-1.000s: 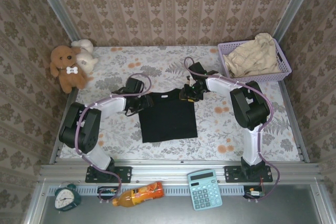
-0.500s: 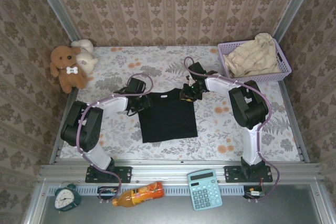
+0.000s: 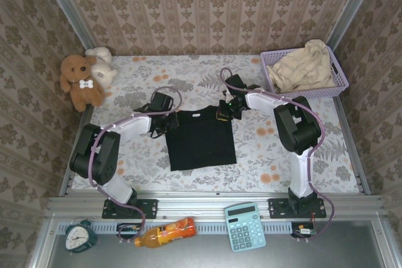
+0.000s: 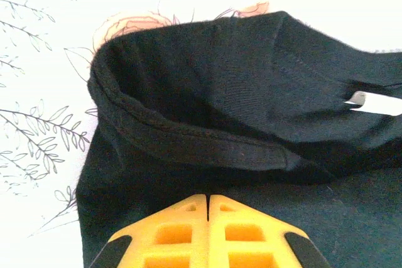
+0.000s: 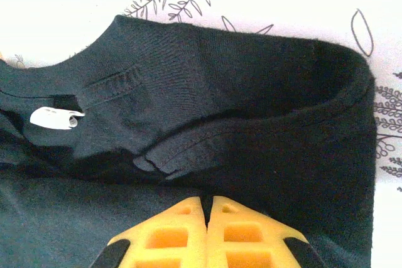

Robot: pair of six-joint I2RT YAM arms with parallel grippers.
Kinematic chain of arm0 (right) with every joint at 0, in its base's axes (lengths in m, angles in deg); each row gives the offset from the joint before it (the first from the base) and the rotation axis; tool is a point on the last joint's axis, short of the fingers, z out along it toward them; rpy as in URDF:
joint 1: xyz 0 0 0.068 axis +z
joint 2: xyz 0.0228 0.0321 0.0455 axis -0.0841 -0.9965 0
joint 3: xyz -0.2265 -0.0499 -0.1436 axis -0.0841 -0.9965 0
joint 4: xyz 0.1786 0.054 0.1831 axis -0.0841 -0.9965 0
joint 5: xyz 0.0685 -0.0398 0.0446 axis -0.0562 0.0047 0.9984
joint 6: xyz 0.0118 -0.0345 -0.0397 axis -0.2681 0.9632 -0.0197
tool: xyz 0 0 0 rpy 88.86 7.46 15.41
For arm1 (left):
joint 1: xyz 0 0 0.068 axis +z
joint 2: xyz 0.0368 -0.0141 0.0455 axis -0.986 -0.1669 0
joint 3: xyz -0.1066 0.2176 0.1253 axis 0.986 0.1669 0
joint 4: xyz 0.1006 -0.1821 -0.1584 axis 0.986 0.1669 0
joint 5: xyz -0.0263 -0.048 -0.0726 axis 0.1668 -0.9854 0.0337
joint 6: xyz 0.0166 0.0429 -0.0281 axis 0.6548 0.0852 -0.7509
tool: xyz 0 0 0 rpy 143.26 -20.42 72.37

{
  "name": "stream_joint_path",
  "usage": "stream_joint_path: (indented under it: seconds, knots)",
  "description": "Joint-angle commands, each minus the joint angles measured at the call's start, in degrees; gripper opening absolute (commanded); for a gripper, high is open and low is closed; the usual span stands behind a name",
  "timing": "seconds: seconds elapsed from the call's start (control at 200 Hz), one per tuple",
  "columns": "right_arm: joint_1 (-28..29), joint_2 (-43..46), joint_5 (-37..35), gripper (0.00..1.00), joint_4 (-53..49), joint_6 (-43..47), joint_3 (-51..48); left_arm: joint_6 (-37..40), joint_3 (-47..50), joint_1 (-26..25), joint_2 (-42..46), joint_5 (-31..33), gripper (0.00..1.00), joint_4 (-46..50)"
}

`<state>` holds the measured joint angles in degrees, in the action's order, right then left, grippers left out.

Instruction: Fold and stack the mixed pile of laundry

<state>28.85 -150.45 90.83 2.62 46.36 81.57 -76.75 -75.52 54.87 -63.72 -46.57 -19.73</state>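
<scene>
Top view: the black garment (image 3: 201, 139) lies flat at centre frame on the floral table (image 3: 270, 155). The beige garment (image 3: 304, 67) is heaped in the lavender basket (image 3: 342, 78), upper right, with the right arm close beside it. The plush toys (image 3: 85, 80) sit upper left, well apart from the work.

The left gripper (image 3: 167, 121) is at the black garment's upper-left corner and the right gripper (image 3: 225, 112) at its upper-right corner. In each wrist view the yellow pads (image 4: 188, 206) meet flush, so both tools are closed, tips down on black cloth. I cannot tell whether any cloth is caught between the pads.

Risks from here, my judgement:
1. Empty pinch. If the pads closed over flat cloth without gathering any, a lift brings up nothing.
2. Uneven bite. If only 1 corner holds, the garment swings and skews, and the fold line is lost.
3. Wrong layer. A tucked sleeve hem (image 4: 201, 145) bulges just ahead of the left tips, and another (image 5: 251, 133) ahead of the right. Catching only that layer would pull the sleeve back out.
4. Thin, slick cloth may slide free partway through a carry.
</scene>
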Motion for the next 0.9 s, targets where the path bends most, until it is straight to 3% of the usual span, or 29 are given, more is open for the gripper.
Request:
stream_joint_path:
  seconds: [0.0,0.305,0.395,0.48,0.51,0.53,0.55,0.565,0.57,0.58,0.59,0.68,0.77,0.895]
  knots:
    - [0.0,1.8,0.9,0.0,0.2,0.0,0.8,1.4,-3.1,-0.2,3.3,0.7,0.0,4.0]
    - [-0.7,8.5,-1.0,0.0,-2.6,0.6,2.8,1.9,-7.7,-0.2,9.4,2.1,0.0,6.7]
    - [-2.1,7.6,-1.4,0.0,-1.3,0.0,6.0,3.1,-11.9,1.7,6.7,1.6,0.0,4.9]
    - [-3.7,1.5,-3.0,0.0,-0.7,-0.3,13.8,4.1,-17.8,4.8,-1.2,0.1,0.01,1.9]
    - [-4.3,-1.9,-3.0,0.14,-0.9,-0.5,17.8,4.9,-21.1,6.0,-5.3,-0.7,0.05,2.0]
    - [-4.8,-4.6,-2.5,0.28,-1.8,-1.0,21.0,5.3,-23.6,6.8,-8.1,-0.8,0.15,3.1]
    - [-5.3,-7.2,-1.8,0.47,-2.8,-1.5,24.2,5.6,-26.3,7.4,-10.9,-0.7,0.36,4.8]
    - [-5.6,-9.1,-1.3,0.66,-3.4,-1.8,26.7,5.7,-28.3,7.9,-12.9,-0.7,0.6,6.5]
    - [-5.7,-9.7,-1.1,0.77,-4.3,-1.9,27.5,5.8,-29.1,8.0,-13.5,-0.5,0.67,6.9]
    - [-5.9,-10.7,-1.0,0.94,-5.7,-2.1,28.9,5.9,-30.4,8.1,-14.7,-0.4,0.9,8.2]
    - [-6.0,-11.9,-0.9,0.99,-6.8,-2.3,30.7,6.0,-31.8,8.3,-15.8,-0.3,0.97,9.3]
    - [-6.4,-13.0,-1.6,1.0,-8.8,-1.7,33.8,8.9,-38.2,8.1,-18.9,1.7,1.0,15.1]
    - [-6.4,-7.0,-2.8,1.0,-4.1,-0.4,26.9,11.6,-36.1,6.4,-14.7,5.1,1.0,13.0]
    - [-6.3,-2.4,-3.5,1.0,-2.3,1.5,21.4,11.3,-32.6,5.8,-9.6,2.6,1.0,11.9]
